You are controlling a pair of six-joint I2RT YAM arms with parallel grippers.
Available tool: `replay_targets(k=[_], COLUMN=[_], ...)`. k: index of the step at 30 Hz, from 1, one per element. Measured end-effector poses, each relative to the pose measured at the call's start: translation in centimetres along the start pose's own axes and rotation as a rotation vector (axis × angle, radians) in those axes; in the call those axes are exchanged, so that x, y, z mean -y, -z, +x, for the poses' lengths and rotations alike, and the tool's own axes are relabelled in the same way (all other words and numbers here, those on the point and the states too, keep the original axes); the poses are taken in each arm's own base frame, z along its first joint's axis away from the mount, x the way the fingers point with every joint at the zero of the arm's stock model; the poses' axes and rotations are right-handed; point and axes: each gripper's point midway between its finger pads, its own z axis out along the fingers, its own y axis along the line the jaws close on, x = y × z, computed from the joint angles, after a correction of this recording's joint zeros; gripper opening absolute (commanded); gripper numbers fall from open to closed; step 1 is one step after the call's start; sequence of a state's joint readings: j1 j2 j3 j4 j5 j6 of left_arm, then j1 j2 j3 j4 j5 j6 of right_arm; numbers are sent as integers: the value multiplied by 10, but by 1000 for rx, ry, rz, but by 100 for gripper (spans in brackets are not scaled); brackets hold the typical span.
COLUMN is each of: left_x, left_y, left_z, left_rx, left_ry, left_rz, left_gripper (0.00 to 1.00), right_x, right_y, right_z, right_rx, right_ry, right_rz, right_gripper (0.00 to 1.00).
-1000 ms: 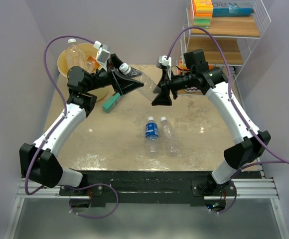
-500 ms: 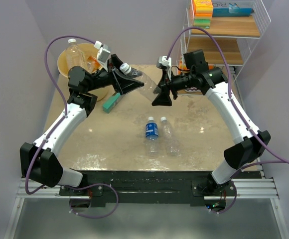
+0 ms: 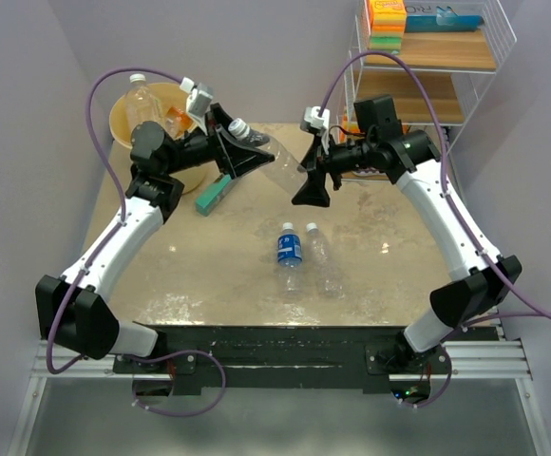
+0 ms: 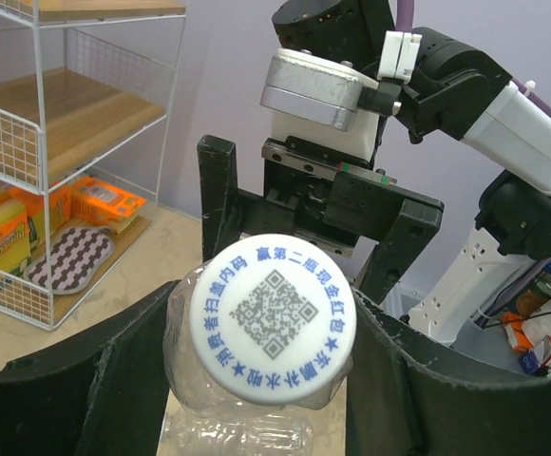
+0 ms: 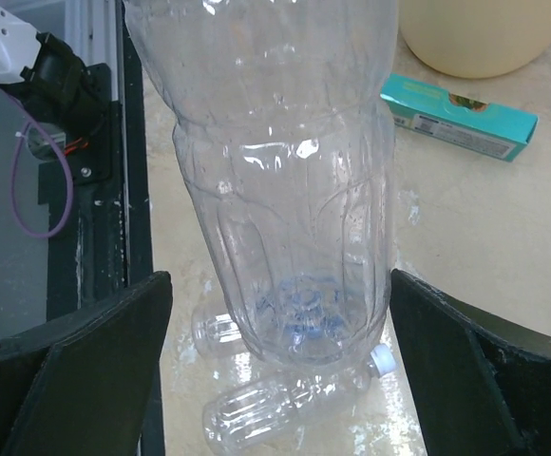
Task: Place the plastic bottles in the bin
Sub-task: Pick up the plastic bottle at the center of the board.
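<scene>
- fingers [image 4: 114,380] of the left gripper [image 3: 242,147], what do they do?
- they pinch the clear bottle [image 4: 247,437] just under its white cap [image 4: 273,318]. the right gripper [image 5: 280,332] has its fingers [image 5: 95,351] spread wide on both sides of the bottle's bottom, not touching it.
- where is the bottle?
- up in the air between the two arms, above the table [image 3: 380,275]. the bin [image 3: 116,122] stands at the far left corner, near the left arm.
- is it heavy?
- i think not. it looks empty, so it should be light, thin and easy to squash. the smooth sides may slip. the neck looks like the hard part, so that is a good place to hold.
</scene>
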State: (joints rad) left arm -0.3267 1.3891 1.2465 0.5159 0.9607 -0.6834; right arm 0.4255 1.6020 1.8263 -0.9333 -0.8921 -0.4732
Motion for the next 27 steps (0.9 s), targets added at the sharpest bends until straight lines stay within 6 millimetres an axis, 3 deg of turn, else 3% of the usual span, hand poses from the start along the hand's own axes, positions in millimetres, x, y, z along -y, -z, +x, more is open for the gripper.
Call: replay_targets(k=[8, 27], left_x=[-12, -67], left_y=[14, 79], left_z=[-17, -73], left_rx=[24, 126], left_ry=[-28, -91], left_rz=[-60, -308], left_gripper=[0, 0], right_x=[6, 10], right_y=[7, 17], right_z=[2, 18], right_rx=[-24, -70], right_ry=[17, 16], right_rz=[67, 158], right_gripper=[99, 99])
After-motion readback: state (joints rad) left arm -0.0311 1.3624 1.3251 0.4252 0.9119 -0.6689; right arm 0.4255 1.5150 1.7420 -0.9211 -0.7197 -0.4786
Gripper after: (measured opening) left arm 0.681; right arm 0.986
